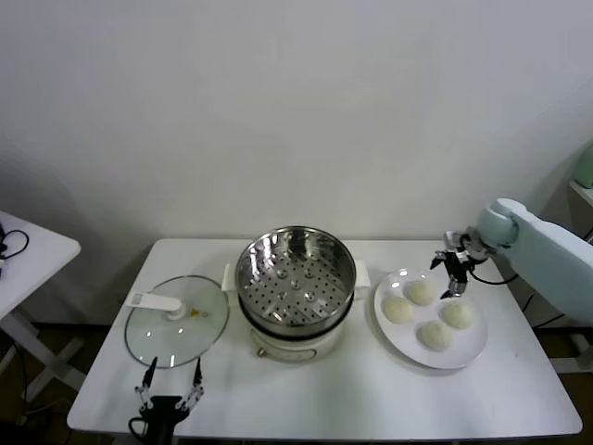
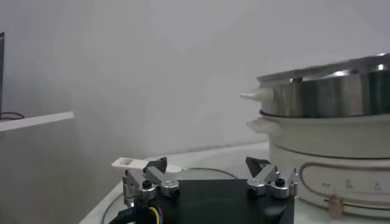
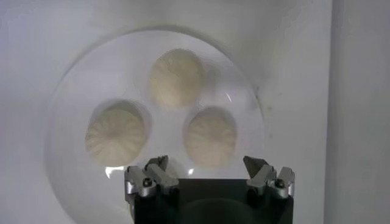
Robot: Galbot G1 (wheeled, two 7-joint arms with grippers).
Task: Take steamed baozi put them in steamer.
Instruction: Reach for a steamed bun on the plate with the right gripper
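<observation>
My right gripper (image 1: 453, 278) hangs with its jaws spread wide and empty over the white plate (image 1: 471, 349) — four steamed baozi (image 1: 435, 335) lie there, right of the steamer (image 1: 296, 275). My left gripper (image 1: 170, 389) waits open by the glass lid (image 1: 176, 322); the pot's small front markings are unreadable.

No readable text, brand, number or sign anywhere. Only faint grey marks, too small and blurred to make out, on the front panel of the cream-white electric pot body (image 2: 341, 176) beneath the round shiny stainless-steel steamer basket (image 2: 329, 91) at the table's middle.
</observation>
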